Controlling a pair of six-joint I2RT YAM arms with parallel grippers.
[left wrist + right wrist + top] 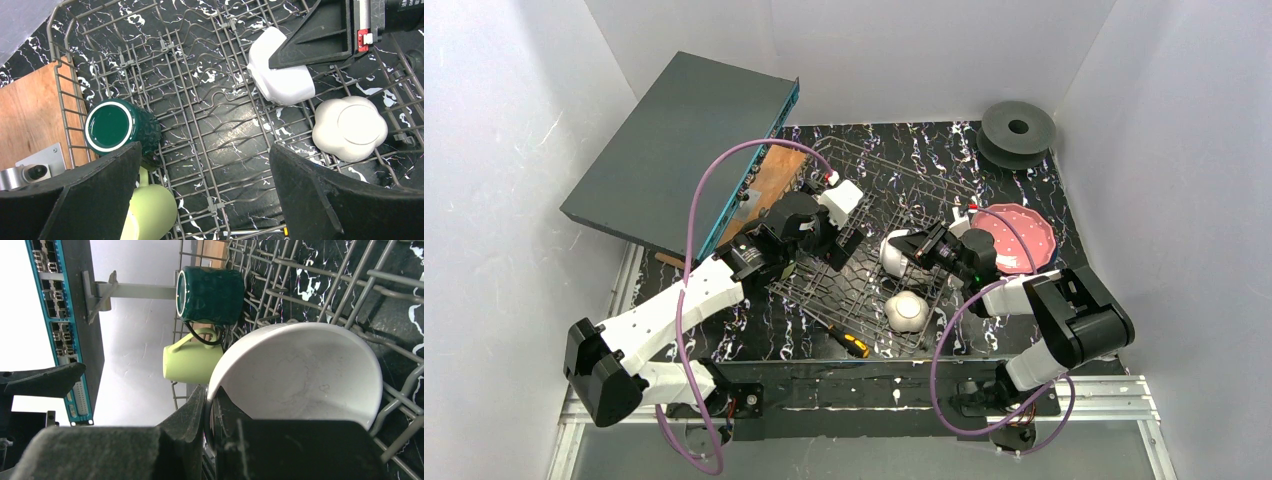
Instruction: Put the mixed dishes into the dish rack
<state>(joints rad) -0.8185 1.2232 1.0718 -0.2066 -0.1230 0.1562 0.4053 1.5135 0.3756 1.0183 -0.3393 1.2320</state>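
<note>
The dish rack sits mid-table. My right gripper is shut on the rim of the white bowl, holding it on edge over the rack floor; in the right wrist view the jaws pinch the bowl. My left gripper hovers open and empty above the rack. The dark green mug and pale yellow-green mug lie in the rack's left end. The small white cup sits upside down in the rack. The pink plate lies right of the rack. The blue dish is out of view.
A yellow-black screwdriver lies by the rack's near edge. A big grey box leans at the back left over a wooden board. A black spool sits at the back right. White walls enclose the table.
</note>
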